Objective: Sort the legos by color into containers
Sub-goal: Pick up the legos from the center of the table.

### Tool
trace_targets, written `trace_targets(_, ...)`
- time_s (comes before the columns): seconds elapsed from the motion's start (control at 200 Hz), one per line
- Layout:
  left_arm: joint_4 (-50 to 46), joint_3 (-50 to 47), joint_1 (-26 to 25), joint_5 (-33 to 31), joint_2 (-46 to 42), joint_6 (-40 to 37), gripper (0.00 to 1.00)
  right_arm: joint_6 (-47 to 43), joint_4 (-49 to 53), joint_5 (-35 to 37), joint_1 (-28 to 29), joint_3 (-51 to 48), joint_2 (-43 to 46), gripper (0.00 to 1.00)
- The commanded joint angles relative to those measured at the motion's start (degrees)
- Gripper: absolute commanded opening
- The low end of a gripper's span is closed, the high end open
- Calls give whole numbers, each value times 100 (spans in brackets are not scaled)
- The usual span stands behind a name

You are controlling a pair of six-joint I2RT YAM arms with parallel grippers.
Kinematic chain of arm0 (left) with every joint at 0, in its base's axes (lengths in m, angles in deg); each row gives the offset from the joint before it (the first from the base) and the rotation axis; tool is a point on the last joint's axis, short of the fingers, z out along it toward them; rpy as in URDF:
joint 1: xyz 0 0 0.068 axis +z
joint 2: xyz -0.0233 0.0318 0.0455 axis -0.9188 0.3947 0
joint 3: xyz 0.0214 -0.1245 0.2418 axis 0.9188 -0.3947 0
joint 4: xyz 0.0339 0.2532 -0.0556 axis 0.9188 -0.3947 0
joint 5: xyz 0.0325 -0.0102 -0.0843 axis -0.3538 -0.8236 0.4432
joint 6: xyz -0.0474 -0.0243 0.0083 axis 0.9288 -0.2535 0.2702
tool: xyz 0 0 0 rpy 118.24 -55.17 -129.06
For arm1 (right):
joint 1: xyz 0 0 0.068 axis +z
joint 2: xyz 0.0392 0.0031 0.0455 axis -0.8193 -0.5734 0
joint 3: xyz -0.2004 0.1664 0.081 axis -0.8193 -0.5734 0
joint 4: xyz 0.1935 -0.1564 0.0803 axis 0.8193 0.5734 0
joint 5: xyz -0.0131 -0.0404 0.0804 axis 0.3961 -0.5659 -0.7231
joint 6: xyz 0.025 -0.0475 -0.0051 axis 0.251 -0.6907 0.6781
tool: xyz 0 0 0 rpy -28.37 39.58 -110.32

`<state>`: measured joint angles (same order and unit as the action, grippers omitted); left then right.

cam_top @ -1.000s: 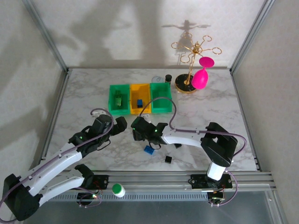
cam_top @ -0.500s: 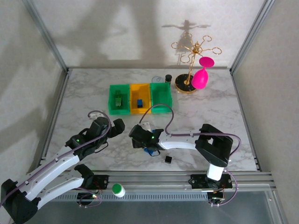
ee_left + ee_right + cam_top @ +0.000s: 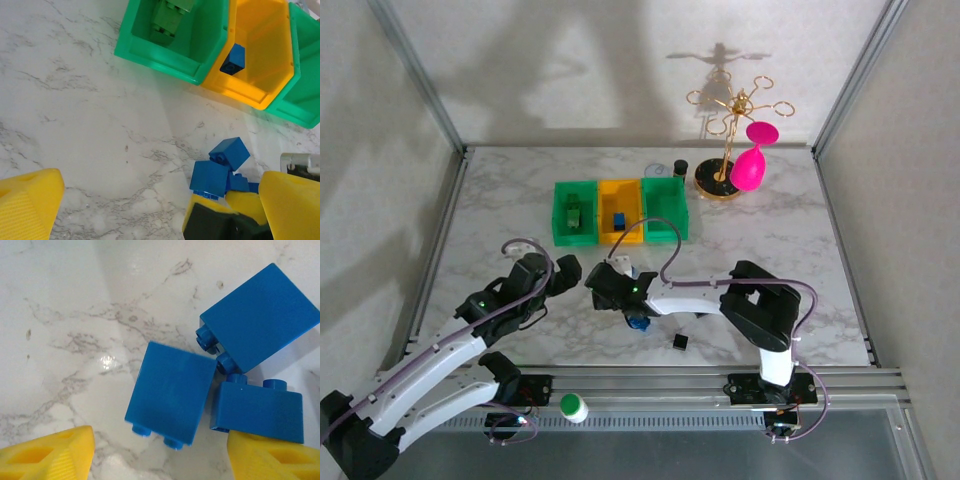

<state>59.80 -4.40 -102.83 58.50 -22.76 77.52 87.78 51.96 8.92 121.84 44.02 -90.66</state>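
Three blue legos lie close together on the marble. My right gripper (image 3: 165, 460) is open and low over them. The middle blue lego (image 3: 170, 390) sits between its jaws, and the right fingertip (image 3: 275, 460) is against another blue lego (image 3: 257, 410). From above, the right gripper (image 3: 630, 310) covers most of the blue cluster (image 3: 638, 322). My left gripper (image 3: 570, 270) hangs open and empty just to its left. The containers stand in a row: a green bin (image 3: 576, 241) with green legos, a yellow bin (image 3: 620, 240) with a blue lego (image 3: 234, 59), and a second green bin (image 3: 665, 215).
A black lego (image 3: 679, 342) lies near the right arm's forearm. A gold stand with a pink glass (image 3: 752, 165) and a small dark cylinder (image 3: 680, 167) are behind the bins. A green-and-white cap (image 3: 573, 406) rests at the near edge.
The right gripper has moved left and toward the near edge, coming down over the blue legos. The left arm has drawn back a little to the left.
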Motion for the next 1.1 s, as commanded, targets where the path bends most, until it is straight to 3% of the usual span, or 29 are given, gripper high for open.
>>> trace_targets(0.0,-252,36,-36,-261,-165,89,99,-87,10,214,-118,264,-249,69)
trace_targets(0.746,-275,123,-40,-347,-235,86,100,-421,350,416,-108,504,-308,29)
trace_targets(1.096,-54,333,-31,-379,-35,-63,100,-526,410,530,-133,314,807,27)
